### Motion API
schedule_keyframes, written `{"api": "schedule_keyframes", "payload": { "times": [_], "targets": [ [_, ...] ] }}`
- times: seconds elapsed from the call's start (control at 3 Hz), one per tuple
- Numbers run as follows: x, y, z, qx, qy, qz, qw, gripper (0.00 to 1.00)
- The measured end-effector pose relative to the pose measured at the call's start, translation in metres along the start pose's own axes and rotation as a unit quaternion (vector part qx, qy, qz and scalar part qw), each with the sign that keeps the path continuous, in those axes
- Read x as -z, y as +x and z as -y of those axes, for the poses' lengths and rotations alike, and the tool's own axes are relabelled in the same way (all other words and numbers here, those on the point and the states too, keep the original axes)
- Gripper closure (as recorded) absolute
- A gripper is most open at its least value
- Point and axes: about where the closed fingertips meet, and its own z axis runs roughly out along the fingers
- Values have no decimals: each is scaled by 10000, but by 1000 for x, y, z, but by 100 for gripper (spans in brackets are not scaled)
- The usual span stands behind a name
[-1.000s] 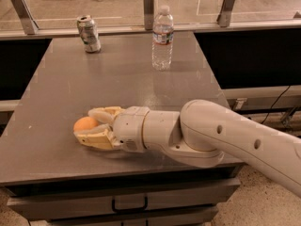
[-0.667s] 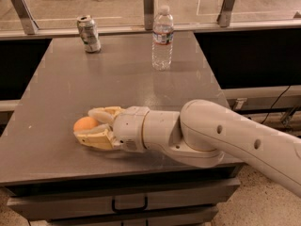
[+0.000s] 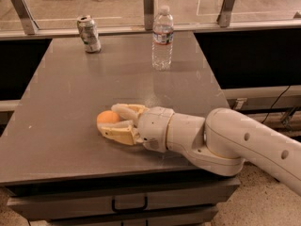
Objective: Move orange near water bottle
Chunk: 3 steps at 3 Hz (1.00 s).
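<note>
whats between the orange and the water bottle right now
Nothing but bare table, in the camera view. The gripper grips the orange near the front edge; the water bottle stands toward the back.

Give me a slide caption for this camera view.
Gripper holds the orange at the front of the table; the water bottle and a can stand at the back.

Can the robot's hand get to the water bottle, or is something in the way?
Probably yes. The hand, closed around the orange near the front, has only bare table between it and the upright water bottle. The can stands off to the left, out of the path.
</note>
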Motion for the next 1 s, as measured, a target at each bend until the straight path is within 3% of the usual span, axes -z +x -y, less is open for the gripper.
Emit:
{"api": "schedule_keyframes", "payload": {
  "times": [0.33,1.0],
  "targets": [
    [32,2,32,92,470,71,9988,100],
    [78,-12,86,525,1122,98,9923,100]
  ]
}}
